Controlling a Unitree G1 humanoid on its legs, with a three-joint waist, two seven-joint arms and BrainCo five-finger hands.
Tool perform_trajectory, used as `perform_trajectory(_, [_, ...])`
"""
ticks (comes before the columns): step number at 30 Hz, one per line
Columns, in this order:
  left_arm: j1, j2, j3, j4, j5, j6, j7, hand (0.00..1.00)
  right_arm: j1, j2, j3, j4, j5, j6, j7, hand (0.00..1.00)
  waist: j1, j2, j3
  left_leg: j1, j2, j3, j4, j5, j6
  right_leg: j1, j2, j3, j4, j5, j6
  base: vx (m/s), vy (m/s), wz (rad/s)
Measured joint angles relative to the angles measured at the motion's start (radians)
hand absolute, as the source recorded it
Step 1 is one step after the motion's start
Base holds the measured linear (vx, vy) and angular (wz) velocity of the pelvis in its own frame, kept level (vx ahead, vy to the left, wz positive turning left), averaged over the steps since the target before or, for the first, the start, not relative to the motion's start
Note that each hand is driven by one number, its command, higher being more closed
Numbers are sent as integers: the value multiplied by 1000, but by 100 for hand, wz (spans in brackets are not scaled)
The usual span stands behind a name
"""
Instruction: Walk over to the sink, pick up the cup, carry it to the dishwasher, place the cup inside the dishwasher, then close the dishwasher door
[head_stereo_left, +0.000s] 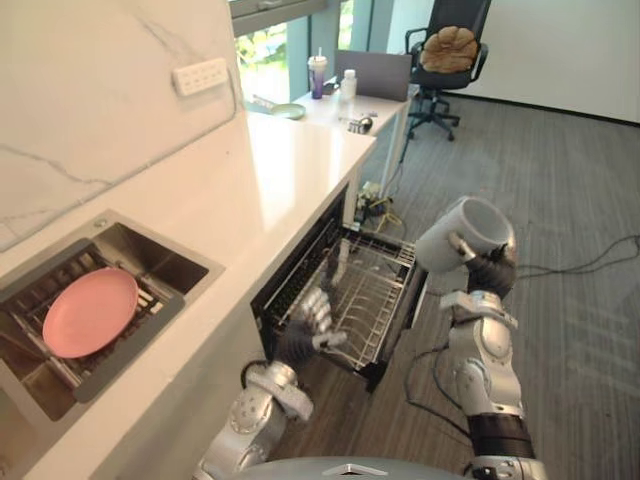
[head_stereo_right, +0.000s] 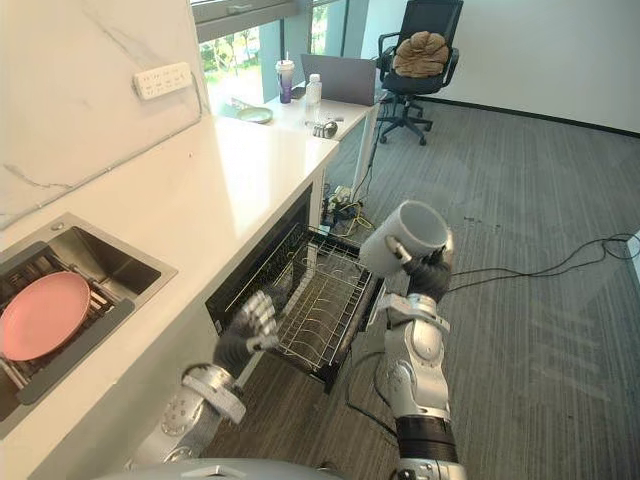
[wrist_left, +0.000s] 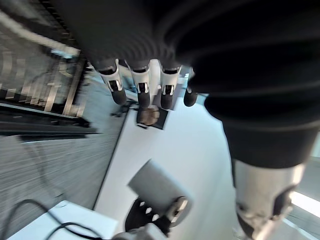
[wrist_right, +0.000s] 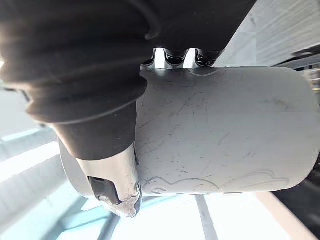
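Note:
My right hand (head_stereo_left: 491, 273) is curled round a pale grey cup (head_stereo_left: 468, 232), its fingers and thumb wrapped on the cup's side (wrist_right: 225, 135). It holds the cup tilted in the air, to the right of the dishwasher's pulled-out wire rack (head_stereo_left: 378, 290). The rack sticks out from the open dishwasher under the white counter (head_stereo_left: 290, 170). My left hand (head_stereo_left: 314, 324) hovers at the rack's near left edge with its fingers (wrist_left: 140, 86) straight and nothing in them. The left wrist view also catches the cup (wrist_left: 156, 186) in the right hand.
A sink (head_stereo_left: 175, 302) at the left holds a pink plate (head_stereo_left: 90, 312) on a rack. Past the counter stands a desk (head_stereo_left: 385, 110) with a laptop and drinks, then an office chair (head_stereo_left: 448, 55). Cables (head_stereo_left: 590, 262) lie on the grey floor to the right.

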Motion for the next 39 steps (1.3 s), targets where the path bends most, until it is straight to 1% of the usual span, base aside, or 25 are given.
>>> perform_trajectory(2, [36,8,5,89,64,13,-24,0,34,1,20,92,3,17,67,100,0,-8,6,-11,-4,-22,0,2,-2,4,-2,-32,-5,0,0,53,-8,31])
perform_trajectory(4, [55,28,9,92,190,-8,-5,0,36,2,28,166,19,36,109,100,0,-12,14,-10,-6,-35,0,7,-5,14,-5,-50,-7,-1,3,54,-5,37])
perform_trajectory(5, [59,44,18,92,293,-37,12,0,37,3,42,215,38,37,138,100,3,-11,26,-10,-11,-49,0,8,-6,29,-10,-68,-6,-3,12,17,20,41])
perform_trajectory(6, [62,53,40,96,378,-49,45,0,37,10,56,244,37,37,162,100,9,-14,33,-10,-14,-50,0,7,-5,36,-14,-88,-6,-8,16,34,27,38])
perform_trajectory(7, [63,57,59,106,411,-52,64,0,37,12,69,253,36,35,172,100,13,-14,33,-10,-15,-50,0,7,-4,36,-16,-89,-6,-9,18,53,40,25])
perform_trajectory(9, [60,59,154,175,512,-48,139,0,31,16,122,281,-6,32,196,100,27,-13,37,-11,-21,-53,0,4,0,37,-22,-102,-6,-11,20,71,28,13])
perform_trajectory(10, [61,59,177,202,533,-44,154,0,24,18,132,296,-20,30,196,100,28,-13,38,-12,-24,-57,0,4,1,39,-24,-109,-6,-11,19,57,18,23])
perform_trajectory(11, [58,65,218,251,562,-27,172,0,6,19,144,331,-46,29,193,100,24,-12,48,-10,-29,-71,0,3,2,53,-28,-122,-6,-15,22,46,21,33])
perform_trajectory(12, [49,73,247,302,591,5,178,0,-16,19,150,376,-77,27,191,100,26,-14,60,-10,-33,-79,0,1,4,65,-32,-137,-7,-19,25,35,24,32])
perform_trajectory(13, [49,77,255,326,605,23,184,0,-29,19,153,399,-89,26,190,100,27,-17,67,-7,-34,-79,0,0,6,69,-34,-141,-6,-21,27,15,33,20])
perform_trajectory(16, [52,77,296,456,669,86,208,0,-101,20,162,520,-153,17,167,100,45,-27,85,-11,-43,-82,0,-3,8,68,-43,-147,-2,-26,33,44,35,11])
perform_trajectory(18, [26,80,330,481,756,111,221,0,-160,10,161,595,-162,10,145,100,53,-25,103,-12,-49,-93,0,3,14,68,-49,-163,3,-25,35,60,38,20])
perform_trajectory(19, [1,87,341,515,854,141,228,0,-216,7,170,647,-174,11,127,100,58,-20,115,-16,-52,-94,0,5,19,68,-52,-165,4,-25,36,9,46,3])
perform_trajectory(20, [-18,99,350,571,901,166,232,0,-274,4,196,692,-180,12,109,100,58,-16,128,-17,-52,-90,0,4,16,68,-53,-163,5,-25,36,-2,43,0])
perform_trajectory(22, [-29,108,364,640,902,208,234,0,-320,4,201,711,-176,20,92,100,63,-13,145,-17,-52,-88,0,-1,10,67,-53,-163,6,-25,37,6,29,1])
perform_trajectory(23, [-23,117,372,667,892,235,217,0,-353,-2,193,740,-162,31,69,100,69,-11,159,-20,-51,-87,0,-1,10,67,-54,-166,7,-26,38,20,23,10])
perform_trajectory(25, [-24,119,371,673,897,264,180,0,-373,-20,188,778,-160,34,63,100,82,-5,169,-26,-50,-71,0,0,10,67,-56,-172,8,-28,40,16,32,17])
perform_trajectory(26, [-26,117,371,682,944,296,166,0,-412,-35,188,820,-184,38,66,100,89,4,194,-29,-50,-67,1,3,12,64,-60,-174,15,-28,40,5,39,12])
perform_trajectory(28, [-39,117,368,703,961,322,163,0,-486,-46,189,854,-220,44,70,100,88,12,242,-40,-50,-61,1,7,14,45,-64,-170,29,-28,40,-38,48,-1])
perform_trajectory(29, [-48,117,368,706,959,335,162,0,-507,-54,189,857,-237,47,72,100,89,12,253,-55,-48,-59,1,12,13,28,-64,-168,36,-27,40,-78,50,4])
perform_trajectory(30, [-72,119,382,714,949,358,163,0,-568,-80,189,859,-262,48,82,100,92,10,295,-97,-43,-58,6,29,16,-16,-62,-171,49,-23,34,-74,32,9])
perform_trajectory(31, [-84,119,391,716,943,366,163,0,-594,-94,190,864,-275,49,88,100,94,8,314,-110,-38,-58,7,34,18,-30,-59,-171,51,-18,30,-53,13,15])
perform_trajectory(33, [-131,123,406,756,910,400,173,0,-671,-158,191,901,-293,56,108,100,122,-4,379,-151,-31,-69,8,57,25,-75,-50,-173,60,-9,20,-38,-5,18])
perform_trajectory(35, [-132,125,405,767,900,412,174,0,-697,-192,190,901,-298,59,107,100,132,-8,422,-166,-30,-88,8,72,28,-83,-49,-171,68,-8,19,-11,-1,26])
perform_trajectory(39, [-116,123,402,804,868,423,197,0,-722,-220,190,901,-298,76,106,100,147,-8,426,-222,-28,-103,9,81,23,-145,-48,-160,94,-12,13,2,1,11])
